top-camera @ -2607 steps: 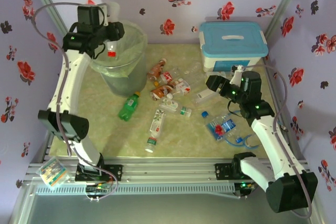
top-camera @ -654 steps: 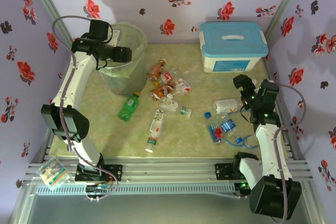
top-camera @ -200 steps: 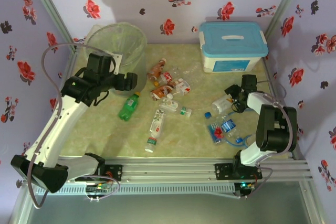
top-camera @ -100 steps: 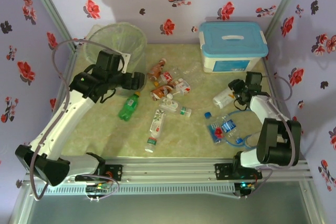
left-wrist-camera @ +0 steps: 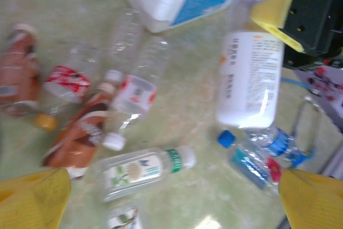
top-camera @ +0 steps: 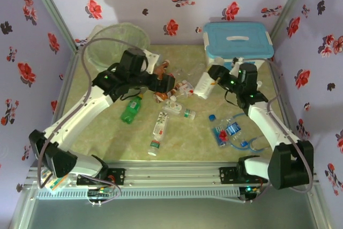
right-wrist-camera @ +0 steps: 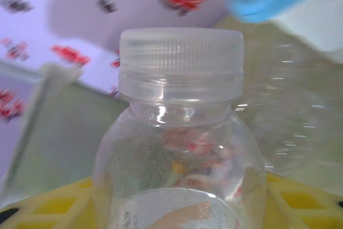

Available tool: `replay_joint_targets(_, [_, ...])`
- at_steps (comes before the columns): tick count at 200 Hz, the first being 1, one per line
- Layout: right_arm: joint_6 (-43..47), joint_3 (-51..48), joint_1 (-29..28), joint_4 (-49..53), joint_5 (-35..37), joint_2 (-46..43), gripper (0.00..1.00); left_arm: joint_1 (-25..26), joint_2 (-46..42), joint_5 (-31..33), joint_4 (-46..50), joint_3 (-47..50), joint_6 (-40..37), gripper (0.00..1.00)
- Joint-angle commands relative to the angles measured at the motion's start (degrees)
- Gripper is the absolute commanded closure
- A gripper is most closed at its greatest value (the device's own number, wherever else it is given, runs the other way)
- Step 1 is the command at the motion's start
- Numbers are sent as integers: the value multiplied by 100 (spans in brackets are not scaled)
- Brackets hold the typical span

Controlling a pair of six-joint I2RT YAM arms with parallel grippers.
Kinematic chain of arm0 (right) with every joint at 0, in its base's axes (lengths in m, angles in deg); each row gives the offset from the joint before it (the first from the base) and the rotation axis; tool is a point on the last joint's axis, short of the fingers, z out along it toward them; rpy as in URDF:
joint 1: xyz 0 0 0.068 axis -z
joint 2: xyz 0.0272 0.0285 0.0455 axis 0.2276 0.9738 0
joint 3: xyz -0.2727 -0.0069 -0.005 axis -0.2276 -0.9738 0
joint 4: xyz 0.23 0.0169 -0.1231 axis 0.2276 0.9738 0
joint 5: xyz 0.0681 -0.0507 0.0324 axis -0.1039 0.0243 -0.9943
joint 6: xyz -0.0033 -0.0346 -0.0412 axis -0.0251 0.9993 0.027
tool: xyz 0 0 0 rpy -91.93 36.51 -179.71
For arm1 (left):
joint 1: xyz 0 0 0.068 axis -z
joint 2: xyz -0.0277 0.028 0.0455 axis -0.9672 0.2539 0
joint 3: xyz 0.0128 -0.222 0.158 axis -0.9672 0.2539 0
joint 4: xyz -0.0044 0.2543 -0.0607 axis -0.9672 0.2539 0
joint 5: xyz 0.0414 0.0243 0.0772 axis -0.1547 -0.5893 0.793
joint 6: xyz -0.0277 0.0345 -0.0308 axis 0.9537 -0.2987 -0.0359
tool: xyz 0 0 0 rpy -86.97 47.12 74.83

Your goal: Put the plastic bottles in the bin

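Observation:
Bottles lie scattered mid-table: a green one (top-camera: 131, 109), a clear one with a green band (top-camera: 159, 127), orange-brown ones (top-camera: 161, 71) and a blue-labelled one (top-camera: 225, 131). My right gripper (top-camera: 210, 78) is shut on a white-labelled clear bottle (top-camera: 202, 85), held above the table; in the right wrist view this bottle (right-wrist-camera: 179, 132) stands cap-up between the yellow fingers (right-wrist-camera: 305, 202). My left gripper (top-camera: 166, 83) hangs open over the pile, with nothing between its fingertips (left-wrist-camera: 32, 202). Below it lie a green-banded bottle (left-wrist-camera: 142, 171) and an orange-brown one (left-wrist-camera: 80, 135). The bin (top-camera: 115, 46) stands back left.
A white box with a light-blue lid (top-camera: 237, 46) stands at the back right, close behind the right gripper. A blue-capped bottle (left-wrist-camera: 254, 159) and blue cord (top-camera: 244, 143) lie at the right. Flowered walls close in the table on three sides.
My left arm swung from the bin toward the pile and its jaws opened wider. My right gripper shut on the white-labelled bottle and carried it up and left toward the middle.

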Motion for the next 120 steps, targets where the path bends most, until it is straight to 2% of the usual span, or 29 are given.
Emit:
replay_joint_targets(1, [272,269,-289,-626,-367,-210,40,163,259,-719,-660,-202,310,0])
replay_joint_targets(27, [133,338,-517,-984,-645,-158,40,346,617,-1122,-1010,-265,316,0])
replay_joint_targets(73, [12,400,-909,-1225,-847,-52,40,479,1237,-1128,-1190,-573,441,0])
replay_joint_targets(108, [-159,361,-948,-1485,-862,30,40,618,1538,-1183,-1106,-835,356,0])
replay_joint_targets(120, [-162,339,-954,-1531,-837,24,40,620,1588,-1184,-1083,-857,359,3])
